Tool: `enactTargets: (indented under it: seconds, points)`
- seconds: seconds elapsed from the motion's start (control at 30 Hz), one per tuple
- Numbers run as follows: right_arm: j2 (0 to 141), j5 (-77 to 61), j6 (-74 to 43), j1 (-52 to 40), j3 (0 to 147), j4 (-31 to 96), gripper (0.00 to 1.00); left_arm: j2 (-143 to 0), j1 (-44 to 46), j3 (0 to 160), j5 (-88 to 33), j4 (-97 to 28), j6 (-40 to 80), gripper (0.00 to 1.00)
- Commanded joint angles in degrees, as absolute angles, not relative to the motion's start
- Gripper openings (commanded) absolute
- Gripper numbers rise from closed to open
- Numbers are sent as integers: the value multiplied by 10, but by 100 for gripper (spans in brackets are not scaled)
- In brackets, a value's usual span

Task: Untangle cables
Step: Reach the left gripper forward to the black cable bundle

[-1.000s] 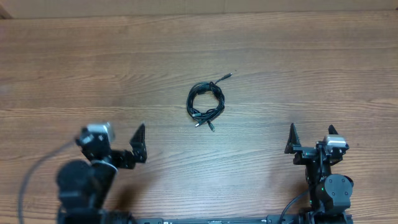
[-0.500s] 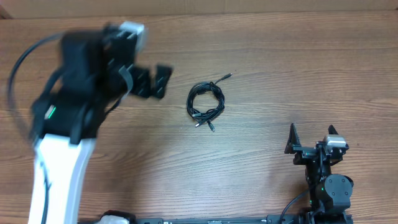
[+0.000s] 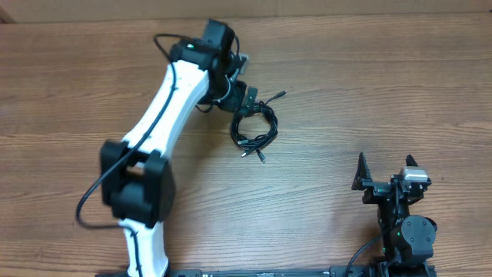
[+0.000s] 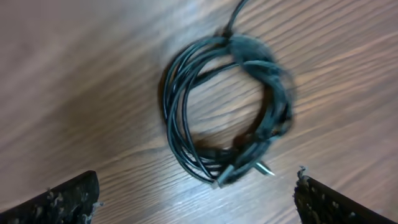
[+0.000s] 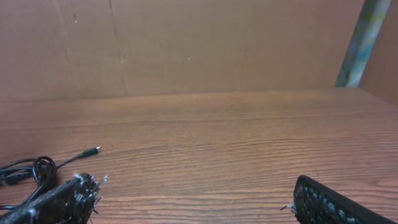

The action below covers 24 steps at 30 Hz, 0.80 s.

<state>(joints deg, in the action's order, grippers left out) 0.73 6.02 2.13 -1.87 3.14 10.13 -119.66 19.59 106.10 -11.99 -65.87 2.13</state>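
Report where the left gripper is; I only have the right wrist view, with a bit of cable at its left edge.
Observer: Overhead, the left gripper is above the far-left edge of the cables, mid-table.
Operator: Give its jaw state.
Observer: Open; in the left wrist view its fingertips stand wide, either side of the coil, not touching it.
Operator: Describe the cables' shape.
Observer: One small round coil, a plug tip sticking out on the far side.

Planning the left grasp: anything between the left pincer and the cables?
Nothing visible. The left pincer hangs open directly over the cables, with only bare table around the coil.
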Motion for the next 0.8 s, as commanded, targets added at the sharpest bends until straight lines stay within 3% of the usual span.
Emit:
enactTargets:
  seconds: [0.0, 0.77]
  points:
    - [2, 64, 19, -15, 30, 99, 100, -1228, 200, 1070, -130, -661, 67, 100]
    - [2, 64, 19, -15, 30, 99, 100, -1332, 202, 1070, -129, -662, 80, 100]
